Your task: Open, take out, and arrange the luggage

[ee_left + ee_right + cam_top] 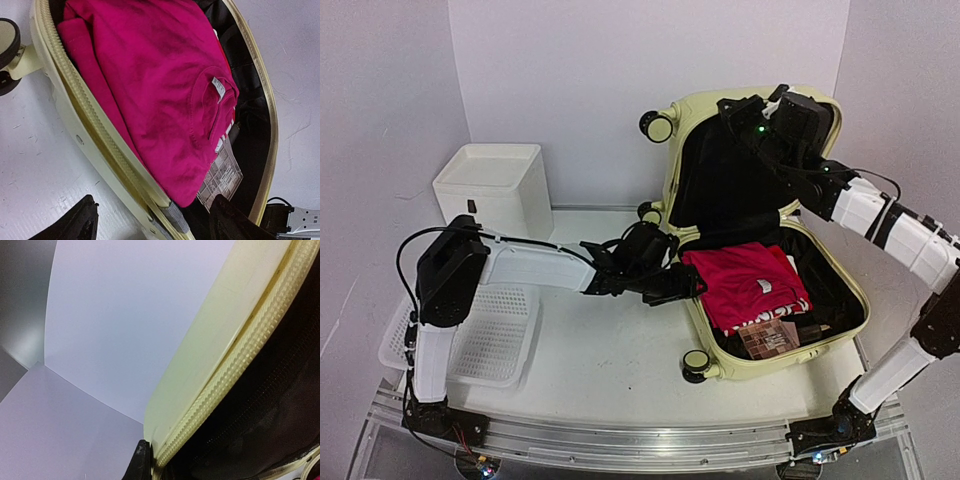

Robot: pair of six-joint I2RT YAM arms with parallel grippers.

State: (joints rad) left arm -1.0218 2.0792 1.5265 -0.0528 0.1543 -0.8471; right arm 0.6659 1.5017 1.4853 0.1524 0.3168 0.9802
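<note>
the luggage shell is smooth, faintly glossy plastic; the shirt is matt cloth.

left gripper wide, right gripper tight

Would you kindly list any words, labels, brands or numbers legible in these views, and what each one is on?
No text can be read.
Neck tag on the pink shirt: too small and blurred.
Checked packet beside it in the luggage: pattern only, any print illegible.
</note>
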